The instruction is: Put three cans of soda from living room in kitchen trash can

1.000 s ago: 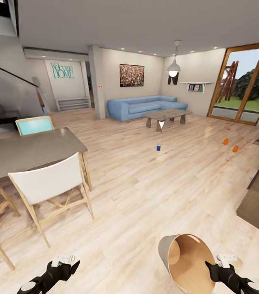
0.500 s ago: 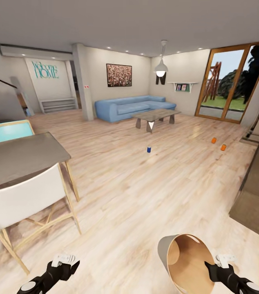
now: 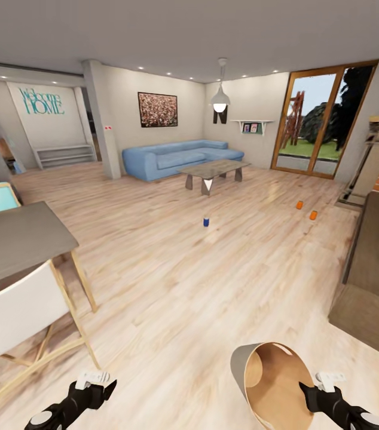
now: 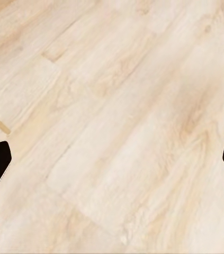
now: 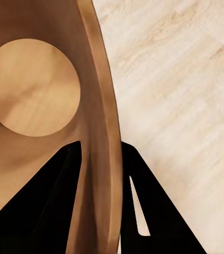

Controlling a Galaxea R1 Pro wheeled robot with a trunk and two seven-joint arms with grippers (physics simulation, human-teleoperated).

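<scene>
Cans stand upright on the floor well ahead, blue can point(image 3: 206, 221) at twelve o'clock, two orange cans point(image 3: 306, 210) at one o'clock, nearer the right gripper point(image 3: 306, 393) clamped on the tipped trash can's rim point(image 3: 246, 358); left gripper point(image 3: 97, 388) hangs spread, empty.

The tash can point(image 3: 270, 382) runs off the head view's lower edge, so its rim is cut away there, and in the right wrist view its wall point(image 5: 98, 132) leaves the picture on two sides. The right hand point(image 3: 321, 397) is partly behind that rim. The blue can point(image 3: 206, 221) and both orange cans point(image 3: 299, 205) point(image 3: 313, 215) are too small to read. The table point(image 3: 16, 245) and white chair point(image 3: 10, 316) are clipped by the left edge.
</scene>
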